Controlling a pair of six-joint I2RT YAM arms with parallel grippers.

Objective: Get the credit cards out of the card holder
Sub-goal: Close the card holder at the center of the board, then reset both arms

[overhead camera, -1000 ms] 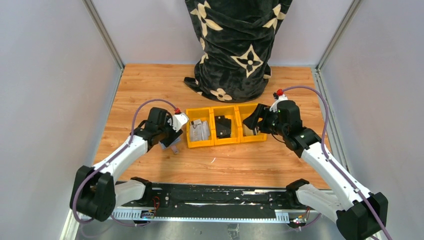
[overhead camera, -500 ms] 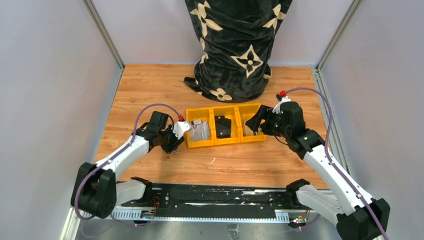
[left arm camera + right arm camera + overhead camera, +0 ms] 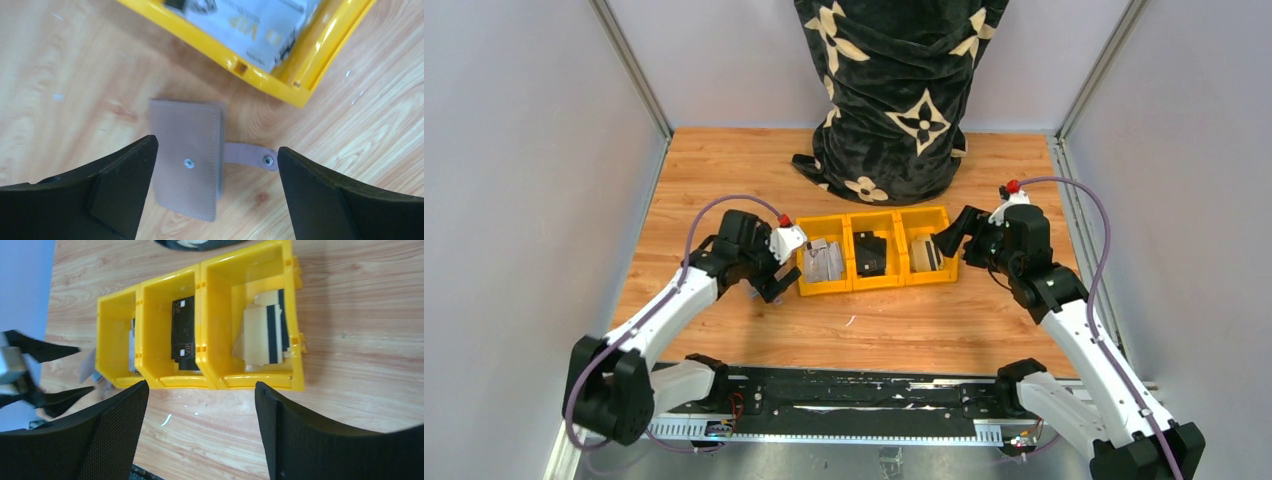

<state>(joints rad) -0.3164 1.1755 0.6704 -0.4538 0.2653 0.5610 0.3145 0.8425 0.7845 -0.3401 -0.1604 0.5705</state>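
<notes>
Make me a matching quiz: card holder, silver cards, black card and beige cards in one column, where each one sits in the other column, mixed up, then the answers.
Things
1. card holder
2. silver cards
3. black card
4. beige cards

Places
A. middle compartment of the yellow tray
B. flat on the wooden table, beside the tray
C. right compartment of the tray
D. left compartment of the tray

Pairs: 1-B, 2-D, 3-A, 4-C
</notes>
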